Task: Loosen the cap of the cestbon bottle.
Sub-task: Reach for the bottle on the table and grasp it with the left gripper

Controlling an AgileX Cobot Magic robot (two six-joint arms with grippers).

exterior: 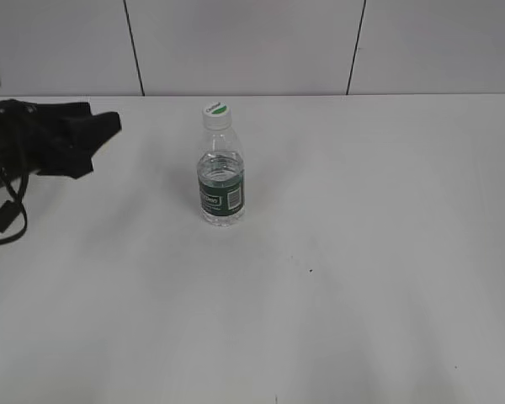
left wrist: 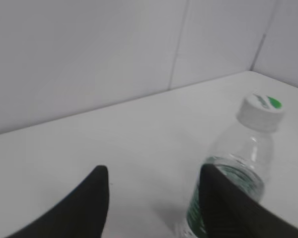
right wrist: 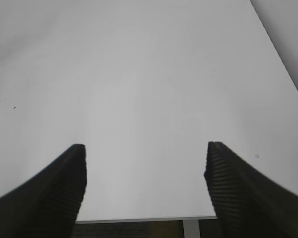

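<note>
Bottle (exterior: 222,183) upright, cap (exterior: 218,114) untouched; left gripper (left wrist: 151,191) and right gripper (right wrist: 145,166) spread, empty; loosening not begun.

From my station, the small clear ribbed plastic water bottle (exterior: 221,187) stood upright on the white table (exterior: 362,252), left of centre and toward the far edge, with the panelled wall (exterior: 236,42) behind it. Its small round white plastic screw cap (exterior: 218,113) sat on the neck. The black left gripper (exterior: 101,135) hovered well to the bottle's left, apart from it, jaws spread. My right gripper (right wrist: 145,168) hung spread over bare tabletop near the table's edge.
</note>
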